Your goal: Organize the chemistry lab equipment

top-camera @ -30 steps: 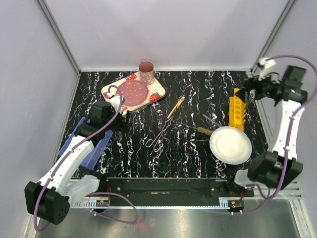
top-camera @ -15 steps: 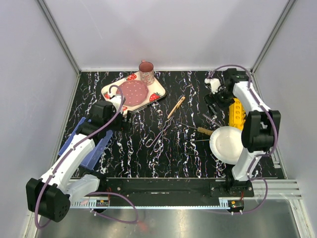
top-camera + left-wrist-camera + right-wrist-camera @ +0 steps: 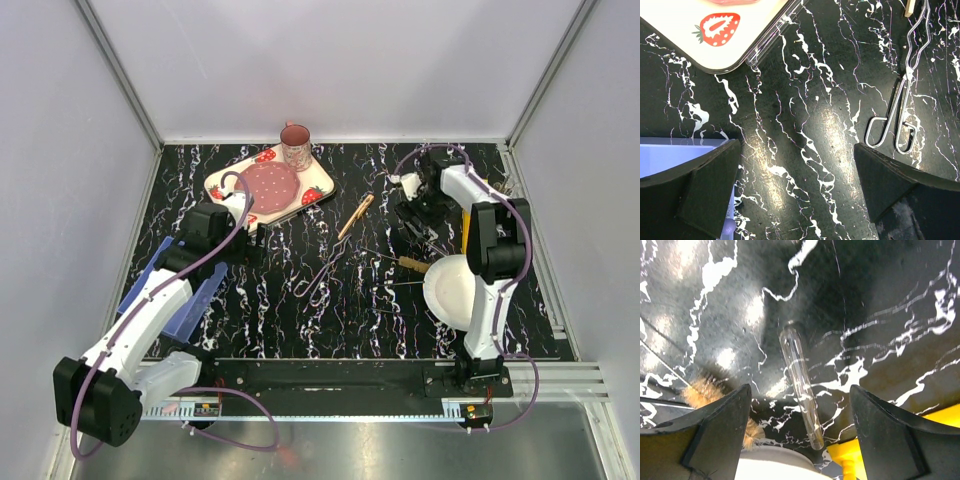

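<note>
The round white plate (image 3: 445,295) sits nearest the arm bases, partly under the right arm. At its far-left rim lies a wire-handled brush (image 3: 411,264). Left of the plate and well apart from it, the wire tong (image 3: 318,272) lies flat on the black marbled table (image 3: 380,320). Just beyond the plate's far rim lies a clear test tube (image 3: 801,390), one end close to the plate and to the yellow rack (image 3: 945,415).

Within the last second the right gripper (image 3: 800,405) has swung in from high over the rack at the table's right edge. It now hangs above this tube with its fingers spread wide, one on each side, holding nothing. I take this as the approach to a pick. The next move would be to descend and close gently across the thin glass, probably to carry it to the rack.

Far left of the plate, the left gripper (image 3: 797,165) has not moved. It is spread and empty beside the blue bin (image 3: 670,155), with the tong ahead of it.
</note>
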Tool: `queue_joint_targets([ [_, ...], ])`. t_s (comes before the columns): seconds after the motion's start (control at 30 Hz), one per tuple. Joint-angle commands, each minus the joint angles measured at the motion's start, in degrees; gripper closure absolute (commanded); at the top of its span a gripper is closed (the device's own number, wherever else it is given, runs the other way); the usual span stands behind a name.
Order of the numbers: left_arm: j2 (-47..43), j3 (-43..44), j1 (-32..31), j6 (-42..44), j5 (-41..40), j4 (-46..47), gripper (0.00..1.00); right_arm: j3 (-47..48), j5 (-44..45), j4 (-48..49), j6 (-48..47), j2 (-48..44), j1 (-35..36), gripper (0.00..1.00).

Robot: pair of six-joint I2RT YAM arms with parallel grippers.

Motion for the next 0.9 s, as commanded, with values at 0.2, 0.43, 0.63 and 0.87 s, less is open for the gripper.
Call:
queue_joint_targets([
  [0.2, 0.45, 0.17, -0.04, 0.19, -0.22, 3.11, 0.01, 7.68, 4.97, -0.95, -0.34, 6.59, 3.37, 0.31],
  [0.43, 0.45, 0.26, -0.04, 0.28, -0.04, 3.11, 0.01, 8.21, 6.65, -1.75, -1.66, 8.44, 4.16, 0.52],
  [0.63, 0.28, 0.26, 0.04, 0.28, -0.13, 3.11, 0.01, 6.45, 8.14, -1.05, -2.27, 8.8, 5.3, 0.76],
  [0.87, 0.19, 0.26, 0.04, 0.28, -0.21, 3.11, 0.01, 9.43, 4.29, -0.17, -3.76, 5.98, 5.3, 0.83],
])
